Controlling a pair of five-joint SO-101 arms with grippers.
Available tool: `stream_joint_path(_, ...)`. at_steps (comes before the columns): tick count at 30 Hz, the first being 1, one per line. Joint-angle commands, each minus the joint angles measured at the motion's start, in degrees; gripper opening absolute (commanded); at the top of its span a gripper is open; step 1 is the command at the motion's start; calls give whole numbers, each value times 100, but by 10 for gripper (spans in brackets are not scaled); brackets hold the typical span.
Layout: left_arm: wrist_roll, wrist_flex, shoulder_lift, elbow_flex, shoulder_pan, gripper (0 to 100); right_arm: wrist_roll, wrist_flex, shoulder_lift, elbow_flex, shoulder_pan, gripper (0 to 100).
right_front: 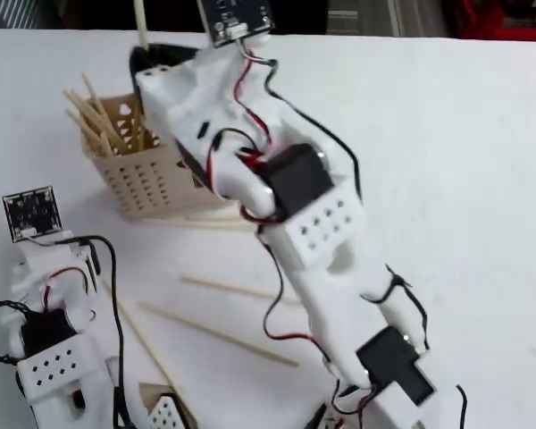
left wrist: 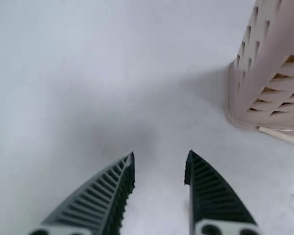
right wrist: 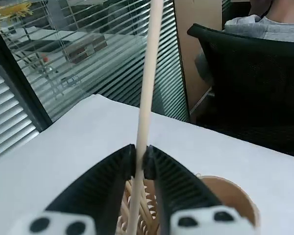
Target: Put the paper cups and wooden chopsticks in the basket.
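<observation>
**Right pincer clamped on one chopstick above the basket; left pincer spread over bare table**

Right pincer (right wrist: 139, 152): jaws pressed together on a single wooden stick, the held chopstick (right wrist: 148, 73). It stood nearly upright, and most of its length rose clear above the fingertips. In the high view the same held chopstick (right_front: 141, 25) poked up past the gripper. Directly beneath the tips were the bundled chopsticks (right wrist: 137, 208), fanned out inside the basket (right_front: 152, 179). Just past them was a tan rounded rim (right wrist: 235, 196); I could not tell whether it was a paper cup or the basket's edge. Beyond the tips the white table (right wrist: 78, 142) ran to its edge. Farther still were window blinds (right wrist: 88, 58) and a black chair (right wrist: 255, 73).

Well behind this pincer, alongside the right arm's forearm, loose chopsticks (right_front: 219, 333) lay flat on the table, apart from one another. One more lay against the basket's foot.

Left pincer (left wrist: 159, 166): jaws spread, nothing between them, low over the table (left wrist: 88, 73). Ahead of the tips and off to one side stood the basket (left wrist: 269, 73), apart from the fingers. A chopstick (left wrist: 281, 134) lay at its base, touching or nearly so.
</observation>
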Motion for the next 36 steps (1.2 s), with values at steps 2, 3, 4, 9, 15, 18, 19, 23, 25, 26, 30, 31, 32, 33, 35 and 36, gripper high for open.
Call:
stream_joint_path(2,9,-149,-57,-18,-57,177,448,-1420,171,712,-145,18)
stream_joint_path(3,9,-149,-57,-18,-57,177,589,-1763,224,949,-163,18)
stream_joint_path(4,9,-149,-57,-18,-57,177,721,-2149,268,1196,-189,18)
stream_joint_path(9,9,-149,-57,-18,-57,177,1336,-4189,488,2295,-418,18)
stream_joint_path(15,9,-149,-57,-18,-57,177,1600,-5886,919,3288,-418,18)
stream_joint_path(18,9,-149,-57,-18,-57,177,1600,-6413,1007,3675,-426,18)
stream_joint_path(19,9,-149,-57,-18,-57,177,1600,-6545,1007,3771,-435,18)
stream_joint_path(23,9,-149,-57,-18,-57,177,1600,-6519,927,3930,-426,33)
stream_joint_path(25,9,-149,-57,-18,-57,177,1600,-6343,840,3938,-426,78)
stream_joint_path(26,9,-149,-57,-18,-57,177,1591,-6229,787,3938,-435,105)
stream_joint_path(30,9,-149,-57,-18,-57,177,1565,-5833,541,3938,-488,156)
stream_joint_path(31,9,-149,-57,-18,-57,177,1565,-5763,470,3938,-497,156)
stream_joint_path(32,9,-149,-57,-18,-57,177,1565,-5675,382,3938,-497,156)
stream_joint_path(33,9,-149,-57,-18,-57,177,1565,-5578,286,3938,-497,156)
stream_joint_path(35,9,-149,-57,-18,-57,177,1565,-5323,31,3947,-488,156)
stream_joint_path(36,9,-149,-57,-18,-57,177,1565,-5165,-127,3947,-479,156)
